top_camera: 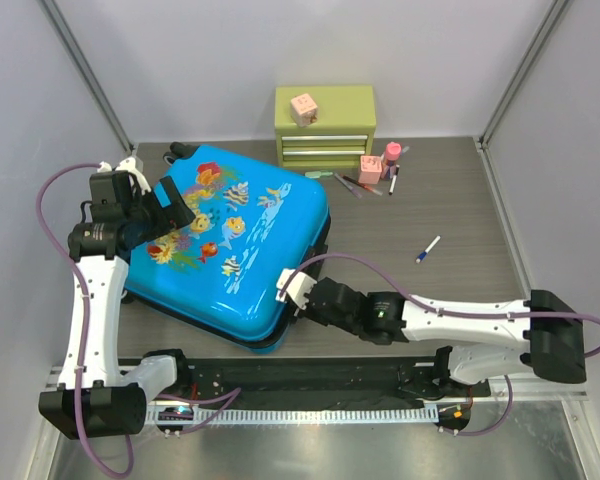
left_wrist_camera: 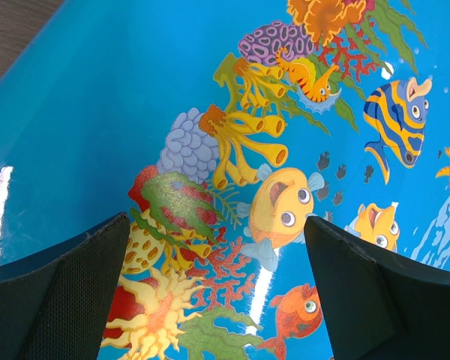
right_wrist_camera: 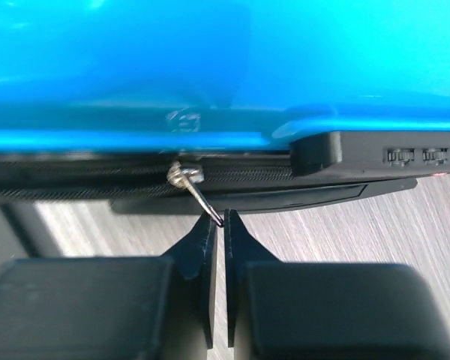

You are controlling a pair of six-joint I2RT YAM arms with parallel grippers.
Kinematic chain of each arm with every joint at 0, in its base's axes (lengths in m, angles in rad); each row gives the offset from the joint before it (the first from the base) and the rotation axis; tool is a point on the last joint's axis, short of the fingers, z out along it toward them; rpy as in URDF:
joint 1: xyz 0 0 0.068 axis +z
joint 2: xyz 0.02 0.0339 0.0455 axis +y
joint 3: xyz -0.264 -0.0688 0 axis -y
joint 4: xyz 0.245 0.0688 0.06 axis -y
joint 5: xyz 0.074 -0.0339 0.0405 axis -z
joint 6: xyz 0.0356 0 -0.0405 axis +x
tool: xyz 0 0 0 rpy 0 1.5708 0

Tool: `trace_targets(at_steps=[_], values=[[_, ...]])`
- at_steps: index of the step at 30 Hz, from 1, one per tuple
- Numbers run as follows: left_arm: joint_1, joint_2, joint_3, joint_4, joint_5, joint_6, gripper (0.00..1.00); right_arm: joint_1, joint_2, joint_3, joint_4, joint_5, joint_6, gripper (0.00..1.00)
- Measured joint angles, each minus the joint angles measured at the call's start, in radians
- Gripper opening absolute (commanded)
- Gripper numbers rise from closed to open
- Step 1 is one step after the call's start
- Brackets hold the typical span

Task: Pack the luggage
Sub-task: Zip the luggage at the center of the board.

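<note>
The right arm (top_camera: 460, 320) is reaching leftward from the near right along the front of the tabletop (top_camera: 450, 200). The right jaws are standing almost fully closed, with only a thin slit showing between them, and they are pinching the tip of the metal zipper pull (right_wrist_camera: 195, 193). The pull is slanting down from the zipper line on the right side of the luggage (top_camera: 240, 240). A black lock block with number dials (right_wrist_camera: 427, 155) is sitting on the same side, to the right of the pull in the right wrist view.

The luggage is lying flat and closed on the tabletop, left of centre, with its printed blue lid (left_wrist_camera: 97, 112) facing up and one corner pointing toward the arms.

The left arm (top_camera: 85, 300) is rising along the left side. The left jaws are standing wide open over the left part of the lid, above the coral and fish print, and are holding nothing.

Farther back, a pen (top_camera: 428, 249) is lying alone to the right of the luggage. At the far edge, a green drawer chest (top_camera: 325, 125) is standing with a pink cube (top_camera: 302, 107) on top, and small pink items (top_camera: 372, 168) are sitting just beside it.
</note>
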Motion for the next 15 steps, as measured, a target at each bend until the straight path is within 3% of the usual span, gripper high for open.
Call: trace_targets(at_steps=[15], values=[[0.0, 0.0, -0.006, 0.006, 0.0, 0.003, 1.0, 0.0, -0.077, -0.002, -0.077, -0.187, 0.007, 0.01]])
